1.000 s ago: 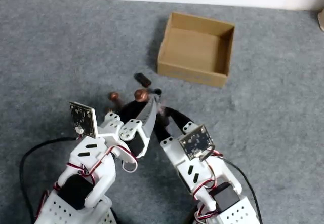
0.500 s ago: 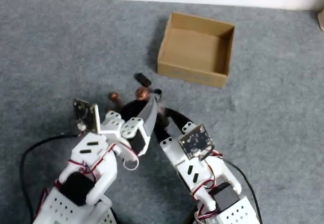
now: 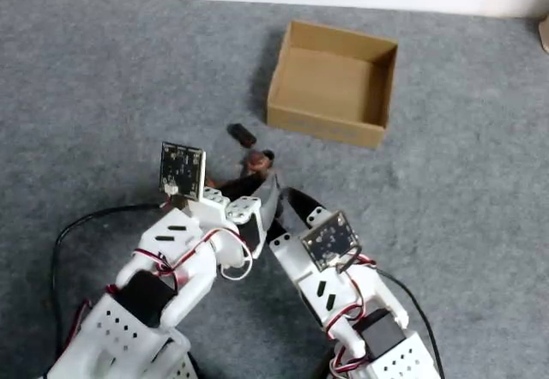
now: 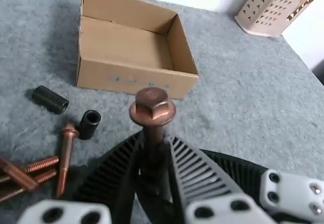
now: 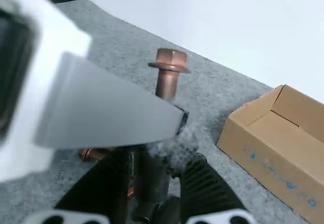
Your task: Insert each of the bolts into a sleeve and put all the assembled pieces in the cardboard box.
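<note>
Copper bolt [image 4: 152, 113] was up off the grey carpet [image 3: 103, 79], head on top, shank pinched between the ribbed fingers [image 4: 192, 168] of the left gripper [image 4: 153, 144]. It stood upright in front of the cardboard box [image 4: 126, 77], apart from it.

Right gripper [image 5: 154, 171] sat tight against the left one, just under the bolt. I couldn't tell from where I stood whether it was clamped or slack. Something dark sat in its grip, possibly a sleeve, not confirmed. I also couldn't see whether the lower shank already had a sleeve on it.

Progress, as I read it:
- Box was empty, so nothing had been delivered.
- Two black sleeves were loose on the carpet. One lay on its side [image 4: 50, 99] near the box's front wall. The other [image 4: 89, 124] was closer to the arms, bore facing out.
- One loose bolt [image 4: 65, 153] lay just beside that second sleeve, with a few more bolts [image 4: 28, 167] in a pile next to it.

So this was early — first pairing in hand at best. Every piece was yet to be assembled and boxed. The held bolt looked like the mating step — alignment was the risk, with both grippers crowded together.
</note>
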`<state>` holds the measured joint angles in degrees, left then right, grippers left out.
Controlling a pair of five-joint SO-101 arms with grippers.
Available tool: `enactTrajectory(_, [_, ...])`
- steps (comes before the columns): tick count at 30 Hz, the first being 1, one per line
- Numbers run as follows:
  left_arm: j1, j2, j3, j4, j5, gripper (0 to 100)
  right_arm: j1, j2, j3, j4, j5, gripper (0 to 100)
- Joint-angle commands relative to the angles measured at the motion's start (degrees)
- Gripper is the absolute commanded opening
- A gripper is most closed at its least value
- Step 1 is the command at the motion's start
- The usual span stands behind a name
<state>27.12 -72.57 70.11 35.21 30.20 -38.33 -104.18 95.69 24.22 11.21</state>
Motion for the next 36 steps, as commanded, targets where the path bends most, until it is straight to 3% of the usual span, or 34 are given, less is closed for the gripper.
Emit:
enactTrajectory(1, [-1.3, 0.7, -1.9, 0.6, 0.0, 3, -0.5, -1.0, 1.5, -2.0, 0.8, 0.4])
enactTrajectory(3, [-1.1, 0.7, -1.6, 0.6, 0.2, 10, -0.5, -1.0, 1.5, -2.0, 0.8, 0.4])
enactTrajectory(8, [-1.0, 0.7, -1.5, 4.0, 4.0, 40, -0.5, -1.0, 1.5, -2.0, 0.8, 0.4])
enactTrajectory(11, [-1.1, 0.7, -1.6, 5.0, 4.0, 49, -0.5, -1.0, 1.5, -2.0, 0.8, 0.4])
enactTrajectory(19, [-0.9, -1.5, -3.6, 5.8, 4.0, 43, -0.5, -1.0, 1.6, -2.0, 0.8, 0.4])
enactTrajectory(26, [-1.5, -20.3, -5.8, 17.4, 4.0, 43, -0.5, -1.0, 1.6, -2.1, 0.8, 0.4])
enactTrajectory(29, [-1.5, -23.8, -0.9, 15.8, 3.6, 31, -0.5, -1.0, 1.6, -2.1, 0.8, 0.4])
enactTrajectory(33, [-1.6, -22.8, 1.5, 10.9, 3.5, 1, -0.5, -0.8, 1.7, -2.1, 0.7, 0.4])
enactTrajectory(36, [-4.4, -21.6, 1.2, 10.5, 3.6, 4, -0.5, -0.8, 1.7, -2.1, 0.6, 0.4])
